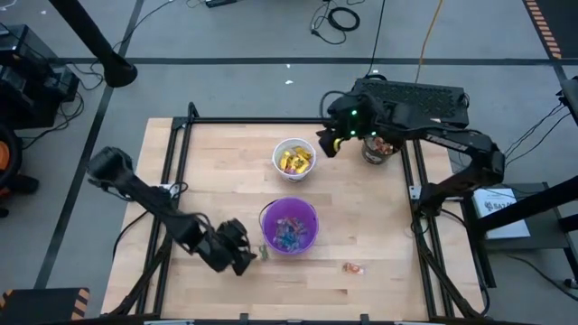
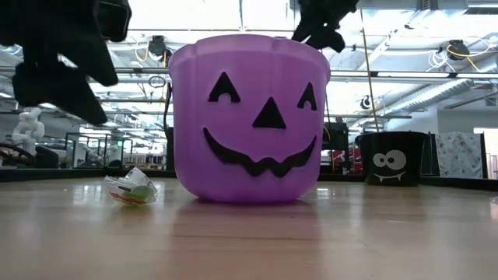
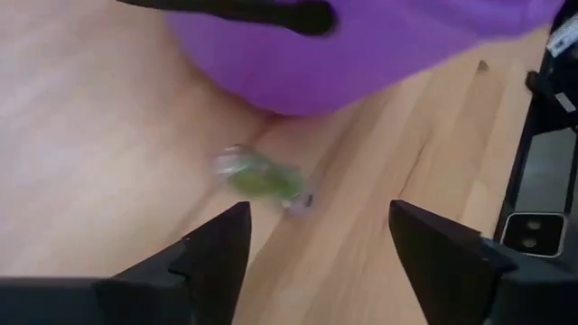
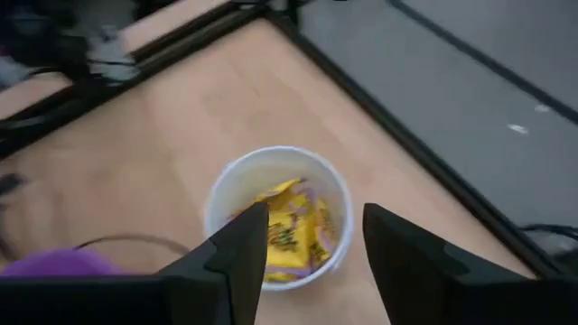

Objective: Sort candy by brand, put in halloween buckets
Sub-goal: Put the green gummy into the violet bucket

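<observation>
Left gripper (image 3: pixel 312 248) wide open, green candy (image 3: pixel 262 177) just ahead, beside purple bucket (image 1: pixel 290 226). Right gripper (image 4: pixel 312 239) open, empty, above white bucket (image 4: pixel 275 217).

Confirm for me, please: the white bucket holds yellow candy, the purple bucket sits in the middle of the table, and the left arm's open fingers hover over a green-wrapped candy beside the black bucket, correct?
Not quite. The green-wrapped candy lies beside the purple bucket, not the black bucket, which stands at the table's far right edge. The left wrist view shows it, with the left gripper open over it. The white bucket does hold yellow candy.
</observation>
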